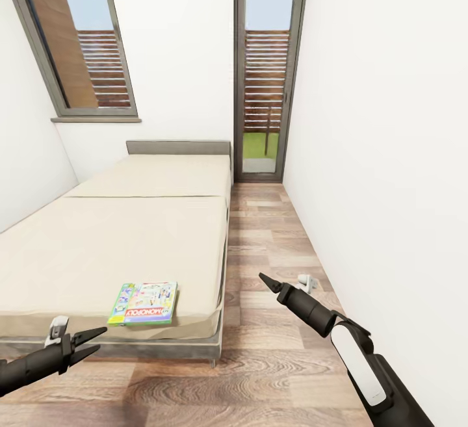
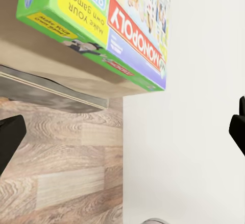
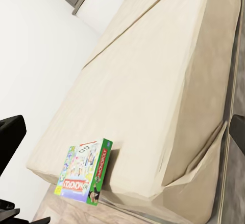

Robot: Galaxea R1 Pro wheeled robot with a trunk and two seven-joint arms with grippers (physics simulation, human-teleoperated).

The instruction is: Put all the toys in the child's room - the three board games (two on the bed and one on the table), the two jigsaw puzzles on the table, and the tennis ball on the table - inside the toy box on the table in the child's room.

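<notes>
A colourful Monopoly board game box (image 1: pixel 152 303) lies flat near the foot corner of the beige bed (image 1: pixel 117 238), with a green edge (image 1: pixel 119 305) on its left. The left wrist view shows the Monopoly box (image 2: pixel 109 22) close up, and the right wrist view shows the board game box (image 3: pixel 84 170) at the mattress corner. My left gripper (image 1: pixel 99 339) hovers open just short of the bed's foot, left of the box, with nothing in it. Over the floor to the right of the bed, my right gripper (image 1: pixel 263 279) points forward, open and empty.
A wooden floor aisle (image 1: pixel 266 232) runs between the bed and the white right wall (image 1: pixel 390 154). It leads to a tall glass door (image 1: pixel 265 76). A window (image 1: pixel 84 43) is above the grey headboard (image 1: pixel 179 147). The bed's grey frame (image 1: pixel 162 348) edges the foot.
</notes>
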